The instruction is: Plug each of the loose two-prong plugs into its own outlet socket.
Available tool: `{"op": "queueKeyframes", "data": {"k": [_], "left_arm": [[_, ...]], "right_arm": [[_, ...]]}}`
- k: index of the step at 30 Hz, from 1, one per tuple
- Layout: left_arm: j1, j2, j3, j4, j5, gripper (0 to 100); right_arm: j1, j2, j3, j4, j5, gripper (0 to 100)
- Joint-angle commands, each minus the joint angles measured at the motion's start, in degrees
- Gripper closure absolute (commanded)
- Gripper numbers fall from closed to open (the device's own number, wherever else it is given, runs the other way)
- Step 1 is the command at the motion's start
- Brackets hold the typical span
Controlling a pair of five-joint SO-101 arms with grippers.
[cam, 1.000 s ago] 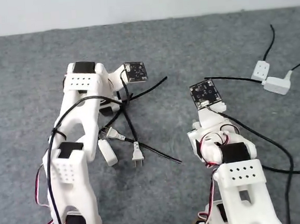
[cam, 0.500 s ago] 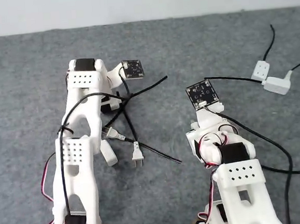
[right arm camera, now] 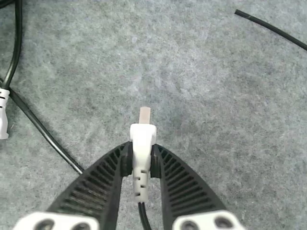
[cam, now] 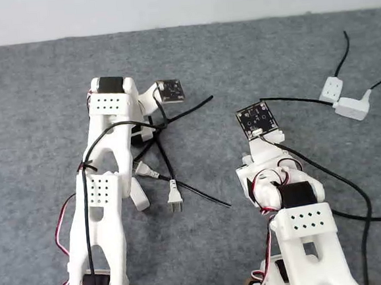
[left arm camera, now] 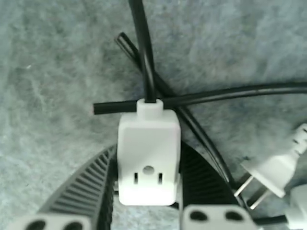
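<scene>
Two arms: the left arm (cam: 106,208) and the right arm (cam: 302,223). Three plugs: a first plug (cam: 175,198) and a second plug (cam: 143,169) just beside the left arm, and a third plug (right arm camera: 142,136) well apart from it, in the right gripper (right arm camera: 141,148). Four sockets, it seems: a first socket (left arm camera: 148,143) in the left gripper (left arm camera: 148,160), a second socket (cam: 138,194) beside the left arm, and a third socket (cam: 330,90) and a fourth socket (cam: 351,108) far from it.

Grey carpeted table surface (cam: 31,128), pale wall strip (cam: 180,5) along far edge
</scene>
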Motion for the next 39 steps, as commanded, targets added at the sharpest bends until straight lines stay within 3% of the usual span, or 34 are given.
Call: {"op": "queueKeyframes", "data": {"k": [1,10,20,31,36,39], "left_arm": [[1.58,-7.03,-2.33,1.58,3.25,99],[9.05,-18.99,1.80,1.58,11.69,99],[22.07,-36.31,31.08,1.49,14.42,99],[24.53,-44.31,65.10,-13.36,14.42,99],[26.73,-44.57,69.14,-14.95,14.42,99],[27.16,-44.22,69.23,-15.03,14.51,92]], "right_arm": [[-0.31,-0.84,-0.26,-1.19,0.53,99.1],[-0.22,-0.84,-0.26,-1.10,0.53,99.1],[-0.04,-1.36,-0.26,-0.92,0.35,99.1],[-0.04,-1.36,-0.26,-0.92,0.35,99.1],[-0.04,-1.36,-0.26,-0.92,0.35,99.1],[0.13,-1.36,-0.26,-0.92,0.35,99.1]]}}
